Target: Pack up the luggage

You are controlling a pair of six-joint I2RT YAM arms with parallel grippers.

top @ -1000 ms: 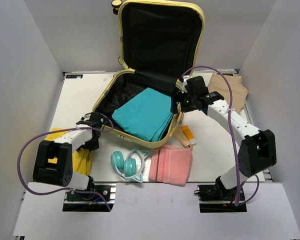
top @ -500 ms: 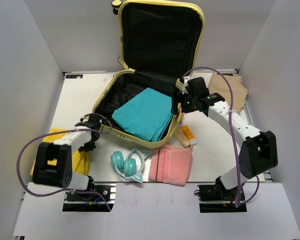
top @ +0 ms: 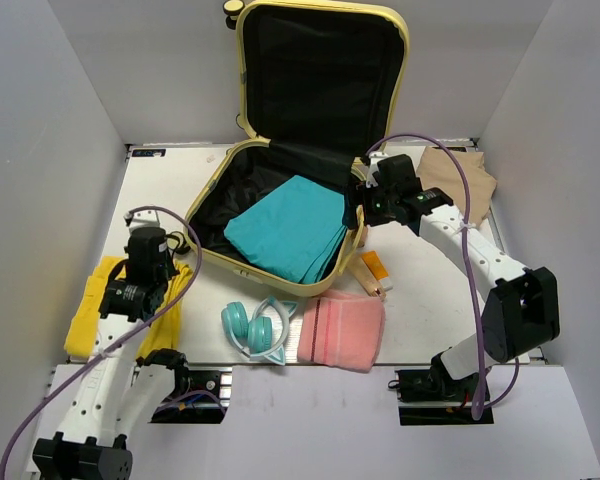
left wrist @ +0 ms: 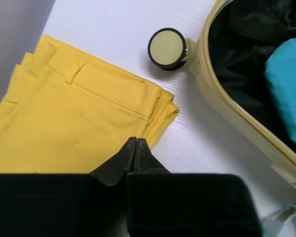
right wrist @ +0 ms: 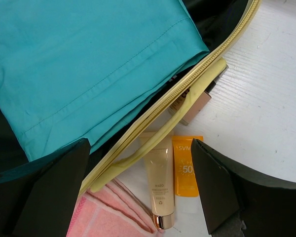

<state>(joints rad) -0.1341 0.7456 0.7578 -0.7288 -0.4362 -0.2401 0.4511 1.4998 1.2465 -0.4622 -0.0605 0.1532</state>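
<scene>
**A:** Three pale walls box in a white table. The luggage lies open at its far middle, lid upright.

**B:** And the grippers?

**A:** The left gripper is pressed together on nothing, over a yellow garment. It has risen well up from the garment. The right gripper is spread above the rim and has barely shifted.

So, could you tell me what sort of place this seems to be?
Probably a robotics lab test cell: bare white panels enclose a white table, the left arm and right arm are bolted at its near edge, and the luggage lies open.
</scene>
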